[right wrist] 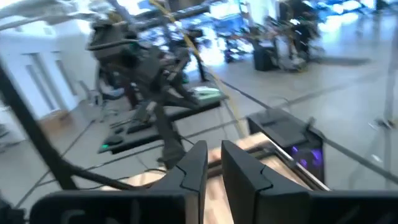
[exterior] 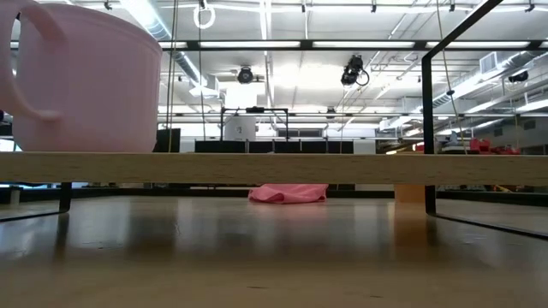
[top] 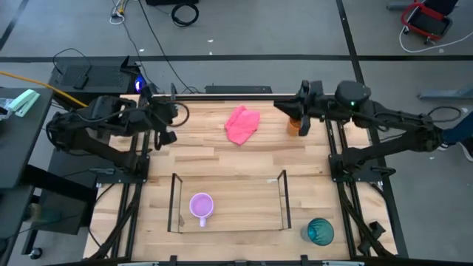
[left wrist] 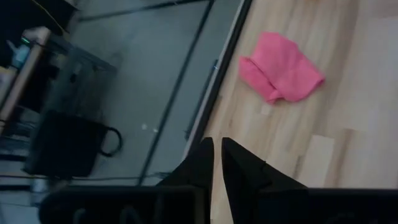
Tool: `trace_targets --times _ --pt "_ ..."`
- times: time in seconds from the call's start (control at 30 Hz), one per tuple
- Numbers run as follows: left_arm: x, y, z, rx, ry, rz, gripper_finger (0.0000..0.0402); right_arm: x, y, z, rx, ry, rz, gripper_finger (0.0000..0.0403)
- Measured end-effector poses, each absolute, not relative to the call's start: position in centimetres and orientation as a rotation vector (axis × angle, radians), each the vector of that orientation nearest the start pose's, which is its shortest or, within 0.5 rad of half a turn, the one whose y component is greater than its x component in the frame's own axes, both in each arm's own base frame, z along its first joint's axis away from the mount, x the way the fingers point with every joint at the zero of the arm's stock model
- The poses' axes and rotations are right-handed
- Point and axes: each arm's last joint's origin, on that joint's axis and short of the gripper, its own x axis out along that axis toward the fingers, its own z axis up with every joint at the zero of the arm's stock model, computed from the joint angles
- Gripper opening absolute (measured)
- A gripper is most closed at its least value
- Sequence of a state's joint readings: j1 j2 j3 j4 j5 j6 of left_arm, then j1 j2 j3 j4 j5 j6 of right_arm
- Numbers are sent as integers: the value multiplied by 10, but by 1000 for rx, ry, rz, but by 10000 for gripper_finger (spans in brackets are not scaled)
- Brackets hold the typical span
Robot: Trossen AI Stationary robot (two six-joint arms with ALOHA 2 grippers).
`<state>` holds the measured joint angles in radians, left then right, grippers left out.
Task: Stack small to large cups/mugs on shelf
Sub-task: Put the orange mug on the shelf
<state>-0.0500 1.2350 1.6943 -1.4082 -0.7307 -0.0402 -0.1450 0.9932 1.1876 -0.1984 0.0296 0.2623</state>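
Your wooden table (top: 222,166) carries the shelf (top: 228,223) near its front edge, the lilac mug (top: 202,205) standing inside at the shelf's left part. The teal cup (top: 321,231) sits on the table just beside the shelf's right front corner, outside it. The pink cloth (top: 242,124) lies at the back middle (well apart from the shelf). The orange mug (top: 294,125) stands at the back right, far below your right gripper (top: 290,108), whose fingers show a narrow gap and hold nothing. Your left gripper (top: 168,125) hangs over the table's back left, fingers nearly together, empty.
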Motion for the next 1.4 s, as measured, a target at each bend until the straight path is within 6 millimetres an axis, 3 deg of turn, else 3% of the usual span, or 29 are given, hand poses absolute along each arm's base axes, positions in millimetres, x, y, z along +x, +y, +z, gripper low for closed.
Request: trace_targets --times 0.37,0.63,0.93,1.07,1.4 --pt "183 45 444 145 870 550 16 175 -72 424 383 198 -454 55" --pt "182 72 445 80 857 581 16 145 -102 398 512 459 -717 55" --pt "190 109 431 -55 919 548 20 124 -133 363 647 809 -915 55" --pt "199 125 413 -96 959 514 12 124 -143 345 673 996 -912 55" --pt "202 136 333 -195 1147 407 26 145 -146 308 577 1214 -717 55"
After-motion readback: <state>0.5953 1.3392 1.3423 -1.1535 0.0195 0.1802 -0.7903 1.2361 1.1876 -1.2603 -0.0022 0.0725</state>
